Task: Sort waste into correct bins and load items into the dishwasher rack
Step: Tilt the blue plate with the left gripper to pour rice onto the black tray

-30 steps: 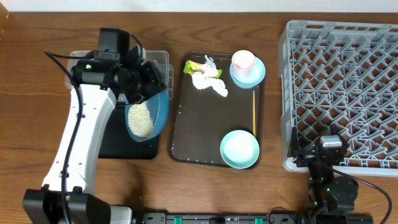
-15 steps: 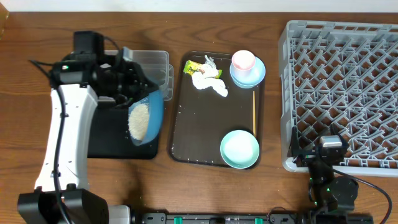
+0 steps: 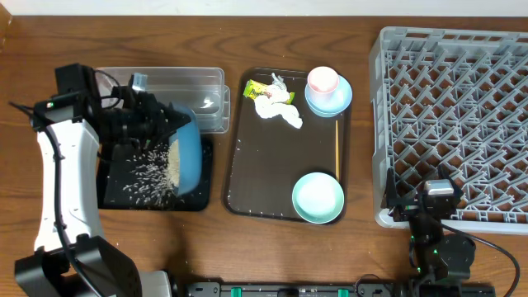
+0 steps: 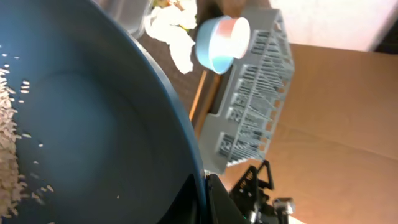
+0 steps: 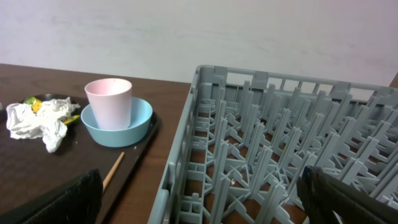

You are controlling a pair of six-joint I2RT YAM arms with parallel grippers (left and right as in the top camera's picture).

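Note:
My left gripper (image 3: 167, 122) is shut on the rim of the dark blue dish (image 3: 186, 157), (image 4: 93, 124), which is tipped steeply over the black tray (image 3: 115, 200). Rice (image 3: 150, 175) is sliding off the dish onto that tray. The clear tub (image 3: 194, 86) stands just behind it. The wrapper (image 3: 257, 90), tissue (image 3: 279, 110), pink cup (image 3: 322, 80) in a blue bowl, wooden stick (image 3: 337, 148) and pale blue bowl (image 3: 318, 198) lie on the brown tray (image 3: 247, 177). My right gripper (image 5: 199, 199) is open and empty at the front left corner of the grey rack (image 3: 454, 124).
The brown serving tray sits between the bins and the rack. The rack's left wall (image 5: 186, 155) is right in front of my right gripper. A cardboard surface (image 4: 336, 106) shows beyond the table in the left wrist view.
My left arm has swung left and tipped the blue dish much steeper. Some of the rice has slid out and scattered across the black tray. The right arm has not moved.

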